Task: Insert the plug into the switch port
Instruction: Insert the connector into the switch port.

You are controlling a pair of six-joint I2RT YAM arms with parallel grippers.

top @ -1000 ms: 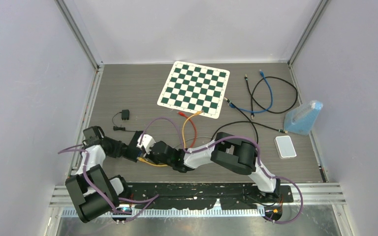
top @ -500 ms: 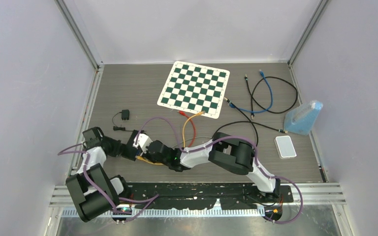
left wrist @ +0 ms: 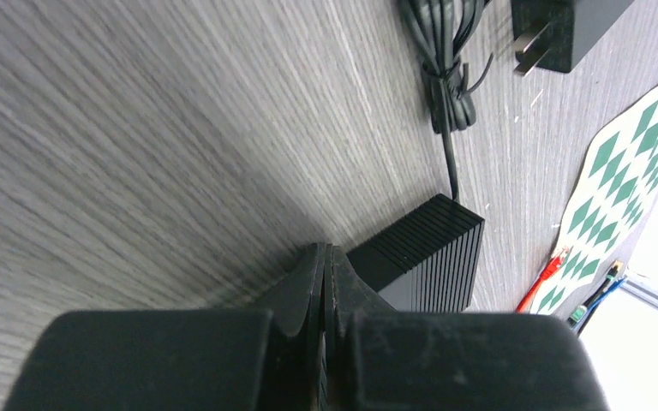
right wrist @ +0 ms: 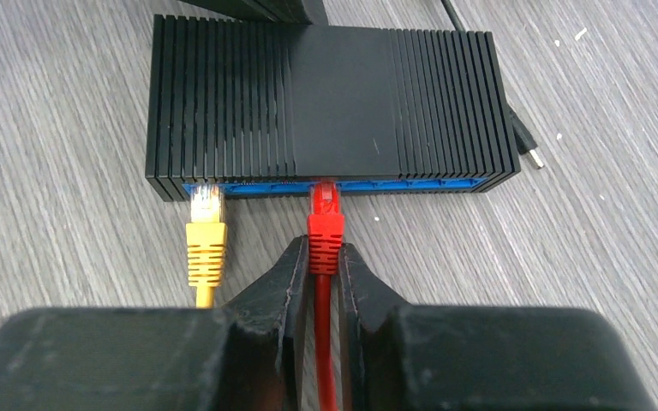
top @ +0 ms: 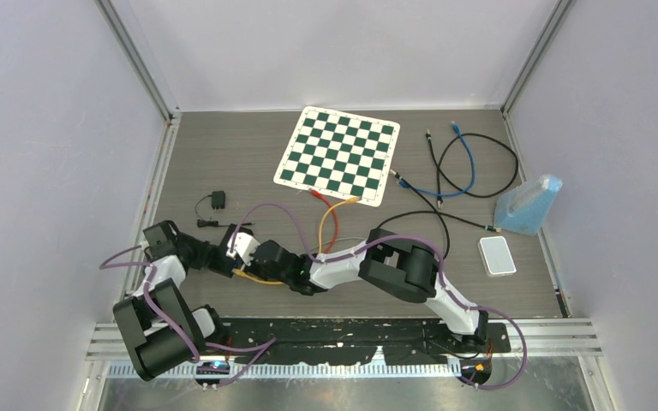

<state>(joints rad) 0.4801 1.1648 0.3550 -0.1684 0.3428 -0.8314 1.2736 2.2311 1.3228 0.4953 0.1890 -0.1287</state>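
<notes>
Overhead and close wrist views, common switch (right wrist: 326, 103)

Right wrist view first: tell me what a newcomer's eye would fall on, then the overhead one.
The red network plug pinched in the right arm's jaws grabs attention, its tip at the blue port row of the black ribbed switch box, a yellow network plug just left of it. From overhead, the green-and-white chequered mat at the far middle of the grey wood-grain table stands out.
</notes>
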